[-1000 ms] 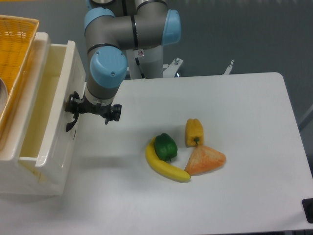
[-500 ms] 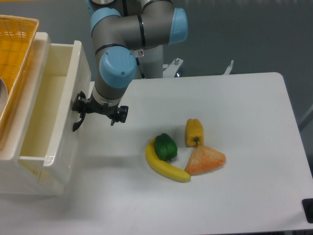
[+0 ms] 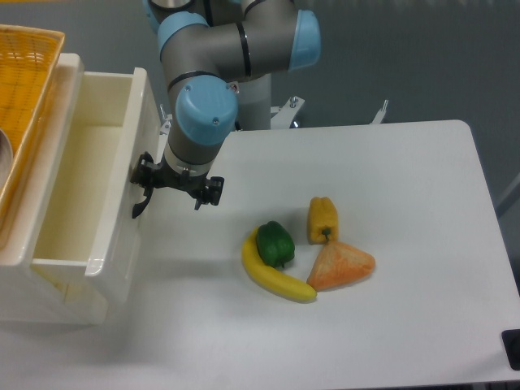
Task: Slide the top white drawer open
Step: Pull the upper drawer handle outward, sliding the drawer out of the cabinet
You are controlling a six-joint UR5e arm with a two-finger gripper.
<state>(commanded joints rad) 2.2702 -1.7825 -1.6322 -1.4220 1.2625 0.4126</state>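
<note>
We found the top white drawer [image 3: 85, 191] pulled out, left of the hand [image 3: 177, 184], its interior bare. The hand sat at its front; it was open and gripped nothing.

The top white drawer [image 3: 81, 195] stands pulled out of the cabinet, and its cream inside is open to the camera. The tool [image 3: 177, 188] is at the drawer's front, with one finger at the front's edge; it is open and grips nothing. An orange basket [image 3: 24, 89] sits on the cabinet top. On the white surface [image 3: 406, 211] lie a banana [image 3: 275, 279], touching a green pepper [image 3: 275, 244], a yellow pepper [image 3: 322, 219] and an orange wedge-shaped piece [image 3: 341, 266].
</note>
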